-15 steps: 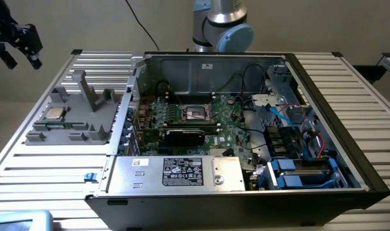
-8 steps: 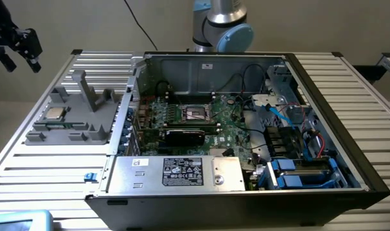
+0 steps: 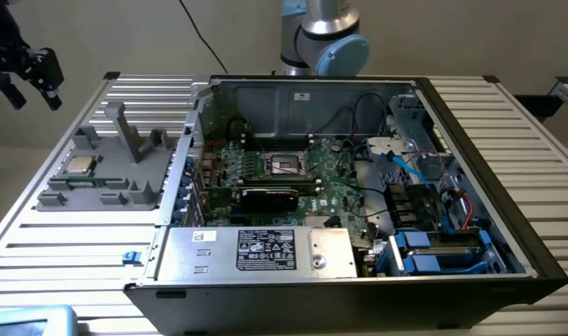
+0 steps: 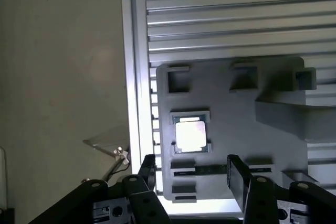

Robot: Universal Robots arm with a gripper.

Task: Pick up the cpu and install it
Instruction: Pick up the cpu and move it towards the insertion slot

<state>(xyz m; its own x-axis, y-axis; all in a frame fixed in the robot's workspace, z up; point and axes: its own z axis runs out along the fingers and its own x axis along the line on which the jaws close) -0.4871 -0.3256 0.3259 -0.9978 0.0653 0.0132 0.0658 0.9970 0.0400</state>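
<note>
The cpu (image 3: 81, 165) is a small square chip with a shiny silver top. It lies flat in a recess of the grey holder block (image 3: 106, 175), on the slatted table at the exterior view's left. In the wrist view the cpu (image 4: 190, 134) gleams on the grey holder (image 4: 252, 114). My gripper (image 4: 193, 178) hangs high above it, open, its black fingers (image 4: 239, 179) spread with nothing between them. In the exterior view the gripper (image 3: 29, 91) sits at the upper left, well above the table. The dark square socket (image 3: 286, 164) with its metal frame lies on the green motherboard inside the computer case.
The open computer case (image 3: 470, 140) lies on the table with cables, blue drive bays (image 3: 433, 255) and a silver power supply (image 3: 265, 250). A black card (image 3: 267, 198) stands just in front of the socket. Grey uprights (image 3: 125, 129) rise from the holder block. The table edge (image 4: 135, 77) runs beside the holder.
</note>
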